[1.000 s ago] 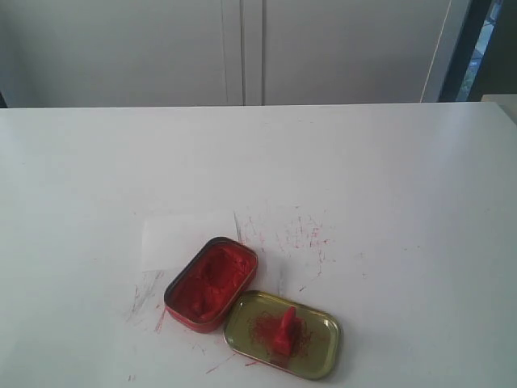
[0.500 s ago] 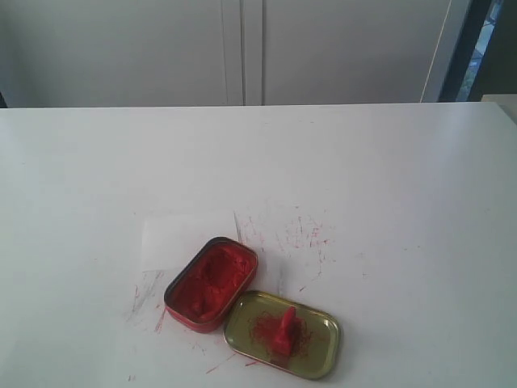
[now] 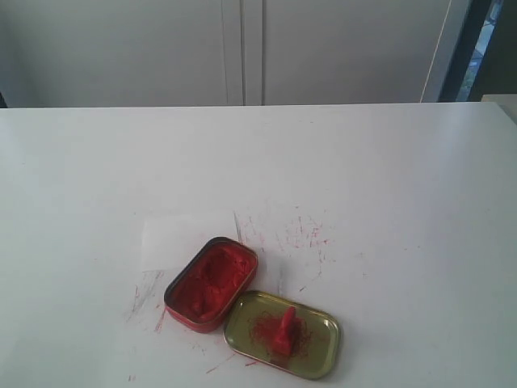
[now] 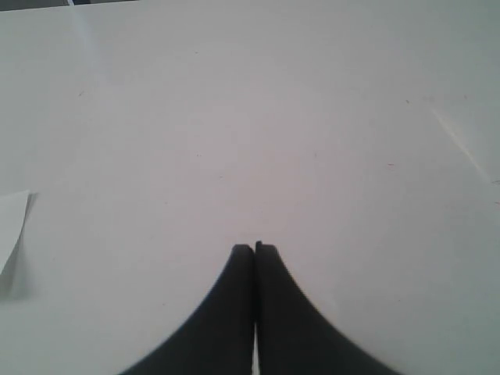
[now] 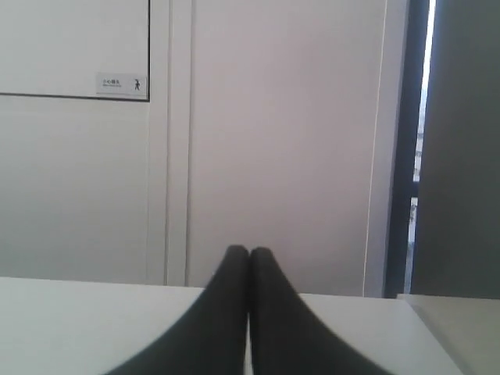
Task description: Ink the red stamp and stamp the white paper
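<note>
The small red stamp [image 3: 284, 331] stands in the gold tin lid [image 3: 319, 352] near the table's front edge. Beside it, to the left, sits the open ink tin [image 3: 212, 282] filled with red ink. Both rest on the bare table, among red scratches and smudges; the white paper [image 3: 174, 234], a thin blank sheet, lies behind and to the left of them. Neither arm shows in the exterior view. My left gripper [image 4: 255, 248] is shut with nothing held, over bare white tabletop. My right gripper [image 5: 249, 251] is shut and empty too, pointing level toward the far wall above the table.
The white table [image 3: 404, 178] spreads wide around the tins. White cabinet doors [image 3: 242, 48] stand behind it, and a dark door frame [image 3: 468, 48] at the back right. A corner of paper [image 4: 14, 226] shows at the edge of the left wrist view.
</note>
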You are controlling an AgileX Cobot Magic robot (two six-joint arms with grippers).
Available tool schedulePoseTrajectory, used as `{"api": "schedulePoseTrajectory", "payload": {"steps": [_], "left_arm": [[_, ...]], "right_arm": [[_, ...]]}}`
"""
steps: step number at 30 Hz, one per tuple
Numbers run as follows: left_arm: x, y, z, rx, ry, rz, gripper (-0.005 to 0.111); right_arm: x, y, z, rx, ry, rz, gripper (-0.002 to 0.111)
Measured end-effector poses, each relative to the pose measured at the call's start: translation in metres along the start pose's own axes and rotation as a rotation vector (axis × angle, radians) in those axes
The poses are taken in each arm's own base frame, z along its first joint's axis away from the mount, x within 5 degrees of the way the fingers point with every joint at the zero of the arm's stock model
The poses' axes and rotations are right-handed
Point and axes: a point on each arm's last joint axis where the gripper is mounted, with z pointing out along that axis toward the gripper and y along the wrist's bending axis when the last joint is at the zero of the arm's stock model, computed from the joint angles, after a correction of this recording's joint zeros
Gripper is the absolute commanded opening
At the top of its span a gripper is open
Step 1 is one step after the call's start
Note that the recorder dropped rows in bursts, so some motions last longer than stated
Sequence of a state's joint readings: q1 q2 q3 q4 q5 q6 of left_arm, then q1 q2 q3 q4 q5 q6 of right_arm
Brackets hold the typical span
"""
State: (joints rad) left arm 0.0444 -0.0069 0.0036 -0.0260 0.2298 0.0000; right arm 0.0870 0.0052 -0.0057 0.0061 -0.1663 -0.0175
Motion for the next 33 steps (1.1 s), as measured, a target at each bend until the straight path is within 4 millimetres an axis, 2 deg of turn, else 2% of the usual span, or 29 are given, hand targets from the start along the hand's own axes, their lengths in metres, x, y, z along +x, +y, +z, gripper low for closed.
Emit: {"api": "schedulePoseTrajectory", "payload": {"steps": [18,21,28,33], "left_arm": [[0.000,0.000,0.000,0.000,0.000,0.000,0.000],[0.000,0.000,0.000,0.000,0.000,0.000,0.000],[0.000,0.000,0.000,0.000,0.000,0.000,0.000],[0.000,0.000,0.000,0.000,0.000,0.000,0.000]], "right_arm": [[-0.010,0.000,-0.001,0.001,-0.113,-0.006,0.000],[-0.006,0.000,0.000,-0.001,-0.010,-0.004,0.000],[-0.038,0.000,-0.002,-0.003,0.169,0.004,0.000],[-0.042,0.000,0.005,-0.002,0.254,0.011,0.000]]}}
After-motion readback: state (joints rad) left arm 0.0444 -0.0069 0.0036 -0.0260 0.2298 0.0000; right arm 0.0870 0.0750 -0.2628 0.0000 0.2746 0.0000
